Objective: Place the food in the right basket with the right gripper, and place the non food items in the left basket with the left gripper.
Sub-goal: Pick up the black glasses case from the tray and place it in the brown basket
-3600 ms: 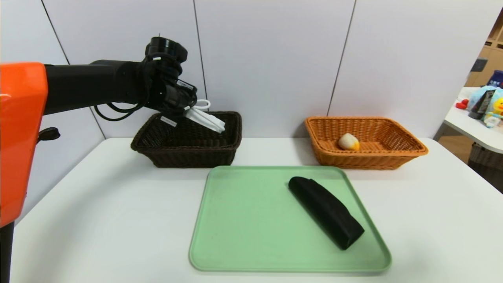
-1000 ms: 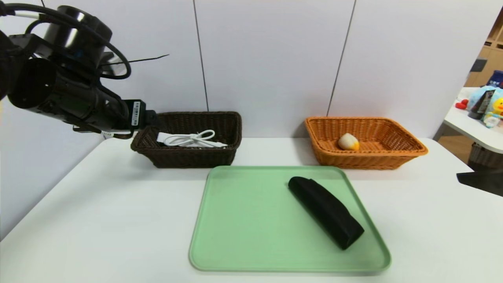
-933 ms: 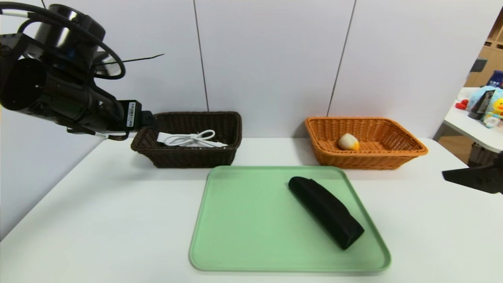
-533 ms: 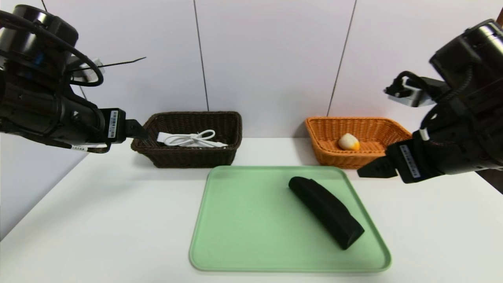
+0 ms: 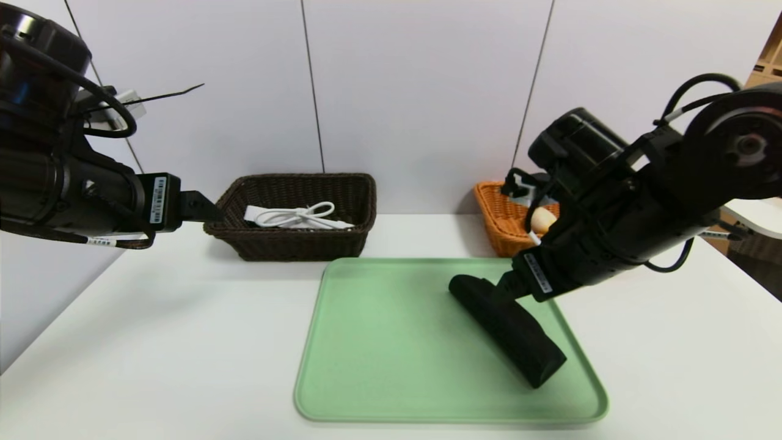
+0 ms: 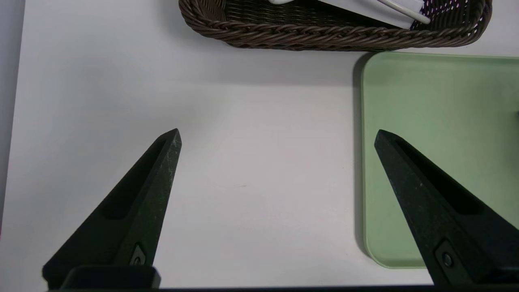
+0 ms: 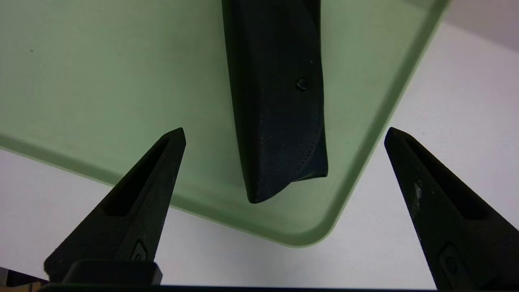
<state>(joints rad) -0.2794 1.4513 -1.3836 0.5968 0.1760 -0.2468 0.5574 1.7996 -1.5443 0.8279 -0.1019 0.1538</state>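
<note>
A long black case (image 5: 507,327) lies diagonally on the right half of the green tray (image 5: 379,342). My right gripper (image 5: 502,287) hovers open over the case's near half. In the right wrist view its jaws stand wide apart (image 7: 284,133), with the case (image 7: 277,93) ahead between them and untouched. The dark brown left basket (image 5: 293,244) holds a white cable (image 5: 296,215). A pale, yellow-tipped food item (image 5: 542,219) lies in the orange right basket (image 5: 492,211), partly behind my right arm. My left gripper (image 5: 211,212) is open and empty (image 6: 277,138) over bare table left of the tray.
The white table (image 5: 153,342) ends at a wall close behind the baskets. The tray's left edge (image 6: 365,162) sits just inside my left gripper's span. My right arm covers most of the orange basket.
My right arm has swung in from the right edge to above the case's near half. My left arm has drawn back leftward from the brown basket, where the cable now lies.
</note>
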